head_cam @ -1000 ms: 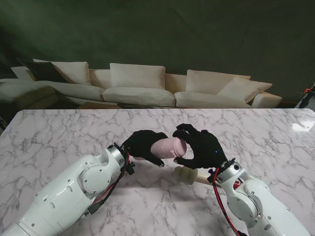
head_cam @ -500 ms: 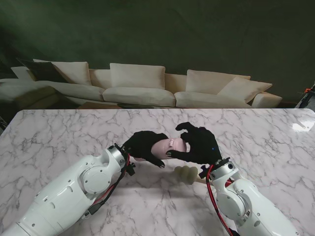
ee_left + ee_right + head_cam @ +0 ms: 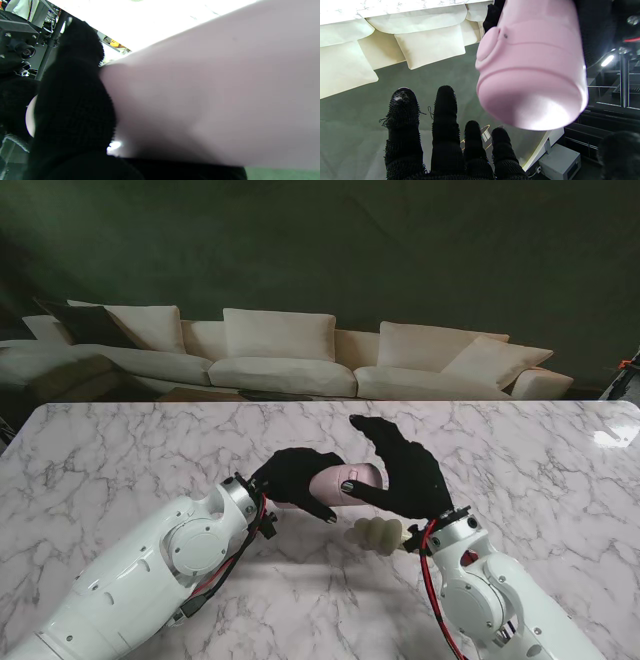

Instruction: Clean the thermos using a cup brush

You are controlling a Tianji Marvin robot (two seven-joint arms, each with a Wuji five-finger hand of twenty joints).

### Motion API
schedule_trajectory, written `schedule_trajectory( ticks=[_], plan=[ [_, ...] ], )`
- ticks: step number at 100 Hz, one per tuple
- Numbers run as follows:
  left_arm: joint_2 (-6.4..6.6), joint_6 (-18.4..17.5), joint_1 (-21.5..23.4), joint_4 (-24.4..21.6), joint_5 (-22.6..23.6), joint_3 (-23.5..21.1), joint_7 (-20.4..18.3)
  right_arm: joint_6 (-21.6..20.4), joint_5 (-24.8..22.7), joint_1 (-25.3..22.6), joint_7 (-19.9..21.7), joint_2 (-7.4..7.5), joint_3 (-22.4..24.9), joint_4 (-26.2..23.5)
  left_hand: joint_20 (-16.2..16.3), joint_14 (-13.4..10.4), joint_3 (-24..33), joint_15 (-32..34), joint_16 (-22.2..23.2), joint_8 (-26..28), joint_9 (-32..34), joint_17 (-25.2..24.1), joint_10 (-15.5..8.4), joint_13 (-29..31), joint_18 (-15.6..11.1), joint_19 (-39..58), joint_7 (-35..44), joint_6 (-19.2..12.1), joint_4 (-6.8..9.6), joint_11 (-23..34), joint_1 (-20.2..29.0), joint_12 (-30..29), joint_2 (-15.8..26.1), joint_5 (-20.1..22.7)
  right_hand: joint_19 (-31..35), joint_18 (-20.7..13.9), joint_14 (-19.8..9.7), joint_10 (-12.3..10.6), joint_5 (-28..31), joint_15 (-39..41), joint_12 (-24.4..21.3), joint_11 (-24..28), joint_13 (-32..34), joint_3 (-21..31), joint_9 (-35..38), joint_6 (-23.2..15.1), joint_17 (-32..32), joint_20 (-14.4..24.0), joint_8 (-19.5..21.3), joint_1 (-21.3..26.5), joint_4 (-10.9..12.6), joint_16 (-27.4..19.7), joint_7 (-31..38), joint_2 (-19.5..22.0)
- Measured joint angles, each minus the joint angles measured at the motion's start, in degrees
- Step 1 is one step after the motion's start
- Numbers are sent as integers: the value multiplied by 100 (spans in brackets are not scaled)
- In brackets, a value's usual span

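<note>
The pink thermos [image 3: 340, 479] is being held off the marble table [image 3: 120, 450], lying roughly level, with its long axis running across from the left hand [image 3: 292, 476] toward the right hand [image 3: 400, 470]. Its body is being gripped by the left hand, whose gloved fingers are wrapped around the barrel; in the left wrist view the pale pink wall [image 3: 212, 95] is filling most of the frame, pressed against the black glove. The capped end [image 3: 532, 75] is being pointed at the right hand, and the lid with its round button is seen close in front of the right palm.

The right hand is being held with its fingers [image 3: 445, 117] extended and spread apart, nothing enclosed by them. Only the thumb appears to be lying against or just beside the lid end in the stand view; whether it is touching cannot be told.

The cup brush [image 3: 378, 534] is lying on the table nearer to the robot than the thermos, under and just beside the right wrist, its pale sponge head pointing toward the left arm and its handle hidden behind the right forearm.

The lid is judged to be on, so uncapping is probably the step in hand. The lid end is facing the right palm along the thermos axis, so the right hand is the nearer one for it, and for the brush as well.
</note>
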Motion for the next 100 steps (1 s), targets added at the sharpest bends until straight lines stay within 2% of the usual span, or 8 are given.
schedule_trajectory(
  ticks=[15,23,28,45,60,71,84,100],
  plan=[
    [-1,0,-1,0,8,-5,10,-364,-107,-182,83,26,285,-104,0,0,0,0,0,0,0,0,0,0,0,0,0,0,0,0,0,0,0,0,-54,-354,-26,5,0,-10,-11,-62,6,445,-2,-3,264,-272,386,1086,162,-74,267,-1080],
    [-3,0,-3,2,15,-9,21,-555,-423,-269,229,75,434,-179,0,0,0,0,0,0,0,0,0,0,0,0,0,0,0,0,0,0,0,0,-54,-730,-222,100,4,-10,137,251,9,618,-4,15,475,-411,658,1778,293,-75,709,-1608],
    [-4,0,-6,4,17,-12,25,-641,-679,-310,297,124,494,-219,0,0,0,0,0,0,0,0,0,0,0,0,0,0,0,0,0,0,0,0,-56,-836,-283,153,1,-10,190,398,11,704,-4,-220,575,-480,729,2148,353,-75,872,-1872],
    [-7,-2,-17,16,17,-18,34,-973,-682,-321,349,237,506,-209,0,0,0,0,0,0,0,0,0,0,0,0,0,0,0,0,0,0,0,0,-125,-999,-369,160,-6,3,319,740,163,1769,-4,-692,681,-617,799,2462,470,-76,1173,-2391],
    [-9,-5,-29,31,17,-17,38,-800,-597,-130,138,242,254,9,0,0,0,0,0,0,0,0,0,0,0,0,0,0,0,0,0,0,0,0,24,-1364,-609,128,7,838,1221,2264,595,1730,-29,-265,1011,-620,1300,2354,463,239,1907,-2284],
    [-10,-4,-30,35,14,-19,45,-570,-252,-19,87,198,114,124,0,0,0,0,0,0,0,0,0,0,0,0,0,0,0,0,0,0,0,0,386,-1419,-789,-281,44,1873,1912,2984,1276,1599,782,-195,1408,-413,1533,2267,283,783,2364,-1873],
    [-12,1,-31,56,8,-33,50,-514,-47,102,91,139,1,254,0,0,0,0,0,0,0,0,0,0,0,0,0,0,0,0,0,0,0,0,753,-1195,-911,-307,360,2458,2366,3069,2001,816,1616,-195,1623,-162,1600,2163,91,979,2891,-1317],
    [-9,3,-33,75,-2,-20,52,-438,182,195,129,96,-75,335,0,0,0,0,0,0,0,0,0,0,0,0,0,0,0,0,0,0,0,0,1163,-788,-838,-179,870,2666,2450,3117,3056,49,2985,-264,1949,-65,1613,1921,-51,1009,3246,-807]
  ],
)
